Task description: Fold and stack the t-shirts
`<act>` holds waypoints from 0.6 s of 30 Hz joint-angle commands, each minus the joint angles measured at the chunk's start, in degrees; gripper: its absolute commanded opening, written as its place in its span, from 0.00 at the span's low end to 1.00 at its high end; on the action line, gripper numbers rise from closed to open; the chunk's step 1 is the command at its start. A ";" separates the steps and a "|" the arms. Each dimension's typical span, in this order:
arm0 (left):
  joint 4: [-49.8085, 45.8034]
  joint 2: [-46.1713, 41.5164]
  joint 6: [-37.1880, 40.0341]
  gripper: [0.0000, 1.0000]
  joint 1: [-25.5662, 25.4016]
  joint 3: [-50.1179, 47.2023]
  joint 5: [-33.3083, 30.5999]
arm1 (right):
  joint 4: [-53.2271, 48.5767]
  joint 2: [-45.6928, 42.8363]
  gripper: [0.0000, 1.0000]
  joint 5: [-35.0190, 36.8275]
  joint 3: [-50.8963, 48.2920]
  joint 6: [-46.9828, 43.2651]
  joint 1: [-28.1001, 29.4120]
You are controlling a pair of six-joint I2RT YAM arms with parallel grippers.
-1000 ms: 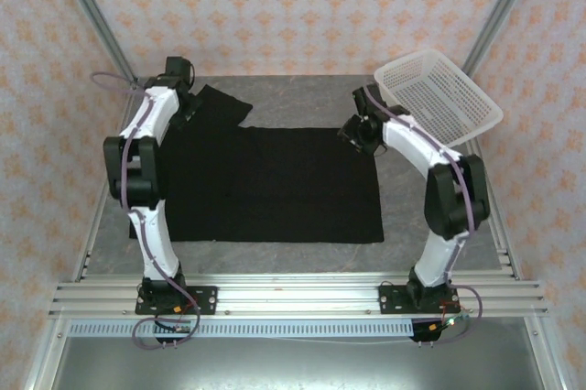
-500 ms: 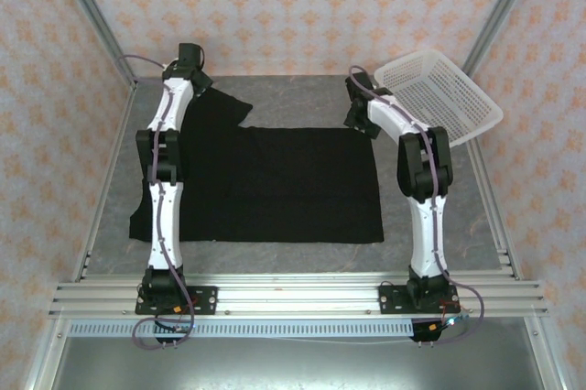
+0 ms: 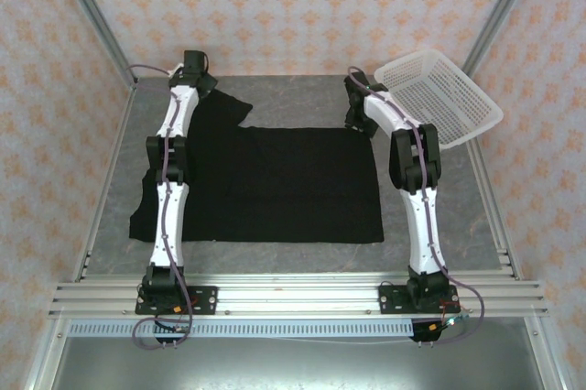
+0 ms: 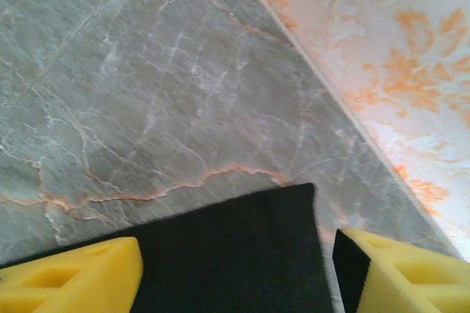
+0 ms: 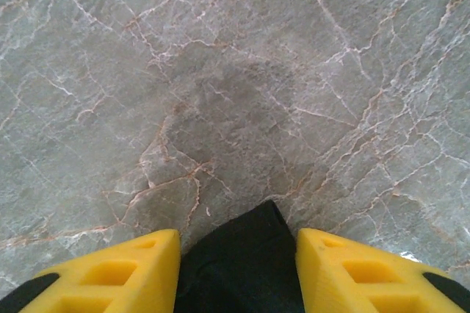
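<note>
Looking down from the top camera, I see the shirt (image 3: 275, 184) lying flat in the middle of the table (image 3: 293, 92), plain black side up. One sleeve sticks out toward 11 o'clock. My left arm reaches far out that way, and the left claw (image 3: 195, 74) is at the far end of that sleeve. My right arm reaches out toward 1 o'clock, and the right claw (image 3: 355, 108) is at the far right corner of the shirt. A white basket (image 3: 439, 97) sits at 2 o'clock, near the right claw.

Through the left wrist camera, the yellow fingers (image 4: 73, 276) are spread wide apart. A black corner of cloth lies between them on the grey table. The wall (image 4: 396, 48) with its orange flowers runs close by at 2 o'clock.

Through the right wrist camera, the fingers (image 5: 110, 276) are spread apart too. A small black tip of the shirt pokes out between them. I cannot tell if either claw touches the cloth.
</note>
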 commanded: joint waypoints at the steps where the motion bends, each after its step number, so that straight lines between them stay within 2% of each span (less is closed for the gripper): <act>1: -16.78 1.75 -2.82 0.68 0.73 0.23 3.12 | -5.03 0.80 0.43 -1.83 0.50 -1.00 0.09; 7: -30.65 0.50 0.15 0.64 0.91 -2.28 3.56 | -6.64 0.85 0.41 -2.43 1.33 -2.44 0.13; 12: -30.93 -2.62 1.33 0.63 1.57 -7.95 2.64 | -8.05 0.77 0.41 -2.60 1.34 -3.10 0.13; 14: -31.17 -1.56 1.40 0.55 1.92 -6.79 3.77 | -8.24 0.89 0.40 -2.86 1.12 -3.47 0.09; 18: -30.13 0.33 1.62 0.27 2.08 -5.07 6.41 | -8.09 1.15 0.34 -3.47 0.46 -3.72 0.09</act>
